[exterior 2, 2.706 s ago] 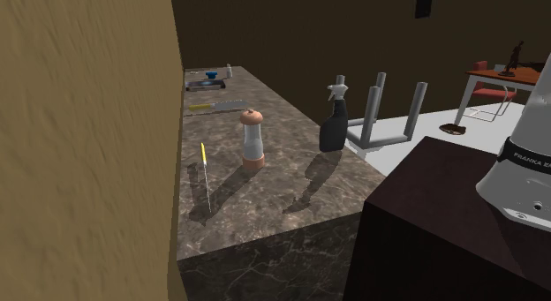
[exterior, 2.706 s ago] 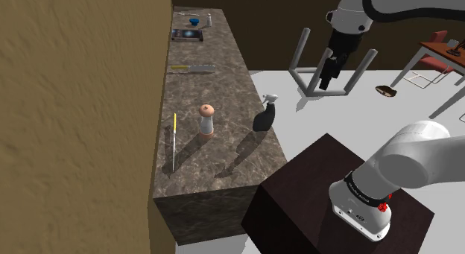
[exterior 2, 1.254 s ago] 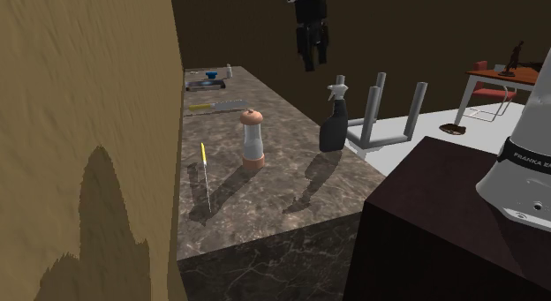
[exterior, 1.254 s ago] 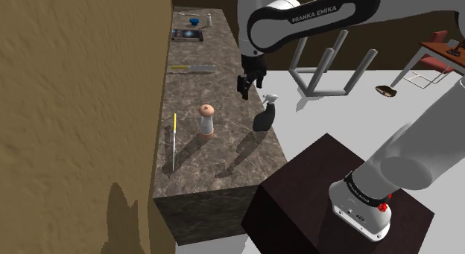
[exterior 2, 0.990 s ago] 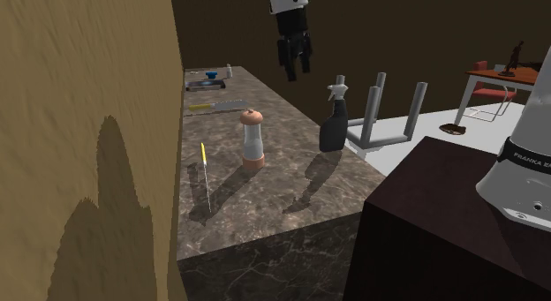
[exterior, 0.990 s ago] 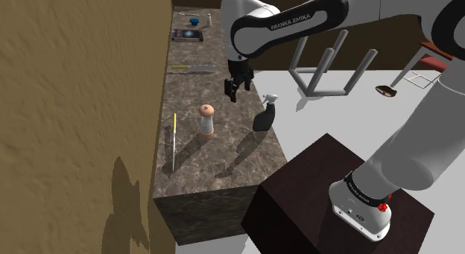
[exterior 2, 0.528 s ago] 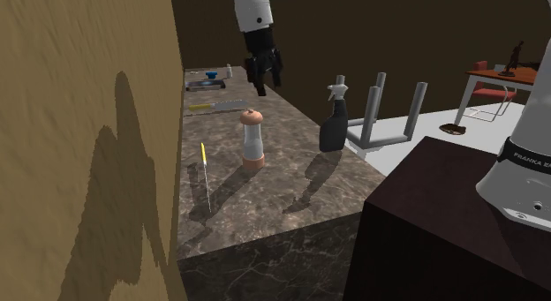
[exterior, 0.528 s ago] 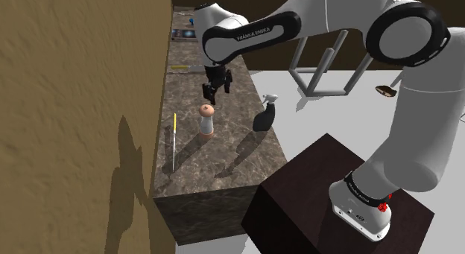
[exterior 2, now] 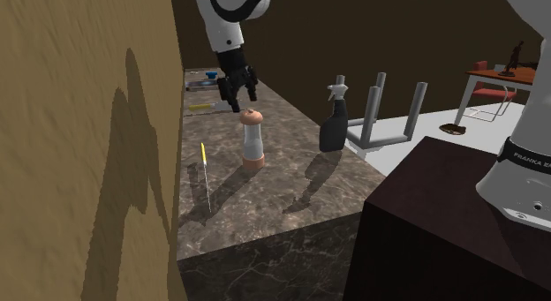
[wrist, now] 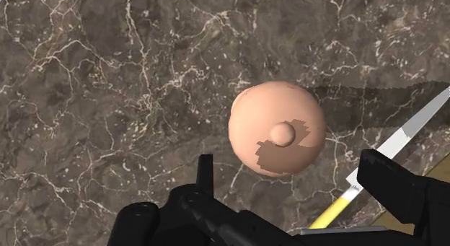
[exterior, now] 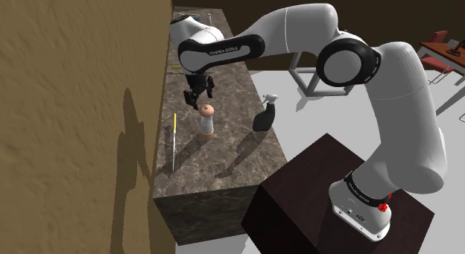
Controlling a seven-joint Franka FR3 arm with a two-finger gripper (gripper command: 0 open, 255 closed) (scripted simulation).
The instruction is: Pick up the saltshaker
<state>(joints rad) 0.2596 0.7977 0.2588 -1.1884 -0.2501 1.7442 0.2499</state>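
The saltshaker (exterior: pixel 207 121) stands upright on the dark marble counter (exterior: pixel 223 152); it has a pale body with a pinkish-tan cap and base. In the second exterior view the saltshaker (exterior 2: pixel 252 140) sits mid-counter. My black gripper (exterior: pixel 198 102) hangs just above its cap, slightly toward the far, wall side, and the gripper (exterior 2: pixel 242 101) points down. In the wrist view the round cap (wrist: pixel 278 129) lies just ahead of my gripper (wrist: pixel 303 183), roughly in line with the gap. The fingers (wrist: pixel 205 172) stand well apart, touching nothing.
A black spray bottle (exterior: pixel 264 115) stands near the counter's open edge. A yellow-handled knife (exterior: pixel 174 137) lies by the tan wall (exterior: pixel 74 118). A second knife (exterior 2: pixel 216 105) and a small tray (exterior 2: pixel 207 79) lie farther back. Grey stool legs (exterior 2: pixel 388 114) rise beyond the counter.
The arm has swung leftward across the counter, from over the floor past the spray bottle, and come down over the saltshaker. The objects have not moved.
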